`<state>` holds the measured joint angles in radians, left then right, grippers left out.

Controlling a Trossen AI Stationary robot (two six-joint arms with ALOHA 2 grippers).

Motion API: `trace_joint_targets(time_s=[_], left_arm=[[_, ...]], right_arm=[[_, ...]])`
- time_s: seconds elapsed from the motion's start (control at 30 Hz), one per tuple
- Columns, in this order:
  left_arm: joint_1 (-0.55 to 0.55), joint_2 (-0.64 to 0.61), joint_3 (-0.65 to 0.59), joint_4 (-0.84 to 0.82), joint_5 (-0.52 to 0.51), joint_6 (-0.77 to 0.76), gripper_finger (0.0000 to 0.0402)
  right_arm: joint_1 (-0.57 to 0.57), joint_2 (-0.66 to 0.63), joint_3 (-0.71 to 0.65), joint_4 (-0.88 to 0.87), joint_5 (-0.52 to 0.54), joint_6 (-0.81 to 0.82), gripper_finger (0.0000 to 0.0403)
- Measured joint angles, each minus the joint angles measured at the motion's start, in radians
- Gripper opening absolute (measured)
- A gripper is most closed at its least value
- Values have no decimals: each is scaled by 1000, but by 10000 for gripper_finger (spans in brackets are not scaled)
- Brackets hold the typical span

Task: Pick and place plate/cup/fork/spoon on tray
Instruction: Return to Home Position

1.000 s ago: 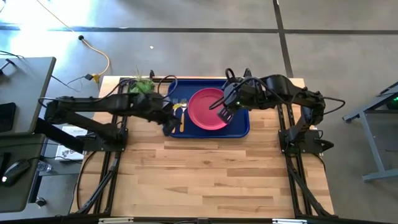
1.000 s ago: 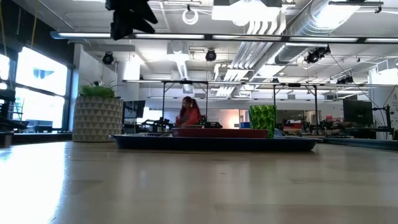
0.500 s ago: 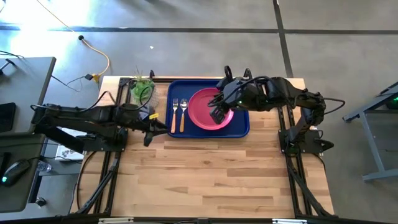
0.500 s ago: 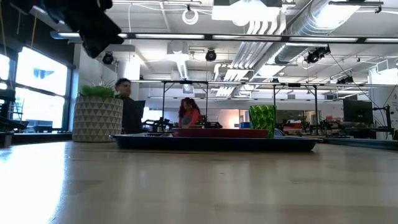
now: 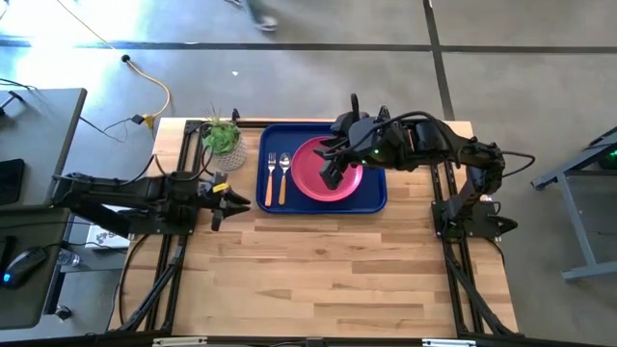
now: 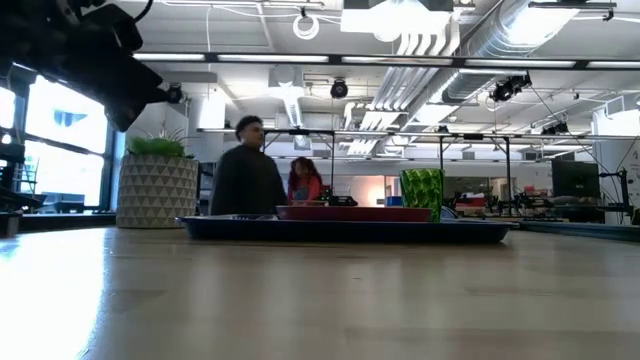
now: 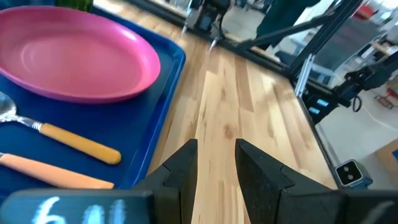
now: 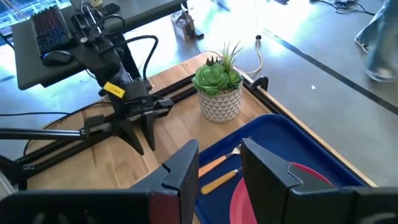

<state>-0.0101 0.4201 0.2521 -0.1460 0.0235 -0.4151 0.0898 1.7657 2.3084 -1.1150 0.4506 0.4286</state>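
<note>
The dark blue tray [image 5: 374,197] lies at the table's far middle. On it rest the pink plate [image 5: 313,166] and, left of it, the orange-handled spoon [image 5: 283,181] and fork [image 5: 270,183], side by side. The green cup [image 6: 422,188] stands on the tray's right part; in the high view my right arm hides it. My left gripper [image 5: 231,202] hovers open beyond the tray's left edge, with nothing between its fingers [image 7: 186,168]. My right gripper [image 5: 333,175] hangs open above the plate, also with nothing in it.
A white patterned pot with a green succulent [image 5: 223,136] stands at the table's far left corner, close to the tray. The wide near half of the wooden table [image 5: 337,280] is bare planks. A person [image 6: 245,180] walks past in the room behind.
My left gripper has drawn back from the tray's left edge, by the fork and spoon, toward the table's left edge and has sunk lower, still open. My right gripper has stayed above the plate and tipped its fingers upward. A person has walked into the room behind.
</note>
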Motion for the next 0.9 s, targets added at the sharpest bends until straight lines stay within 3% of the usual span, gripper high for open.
trace_joint_targets(time_s=[0.5,0.63,0.9], left_arm=[[0,-257,-165,123,0,32,99],[0,-295,-232,237,0,26,99],[1,-307,-240,250,-2,23,99]], right_arm=[[0,-7,0,-2,-16,8,112],[0,-31,0,-5,-26,-9,112],[0,-122,1,-52,-32,-107,112]])
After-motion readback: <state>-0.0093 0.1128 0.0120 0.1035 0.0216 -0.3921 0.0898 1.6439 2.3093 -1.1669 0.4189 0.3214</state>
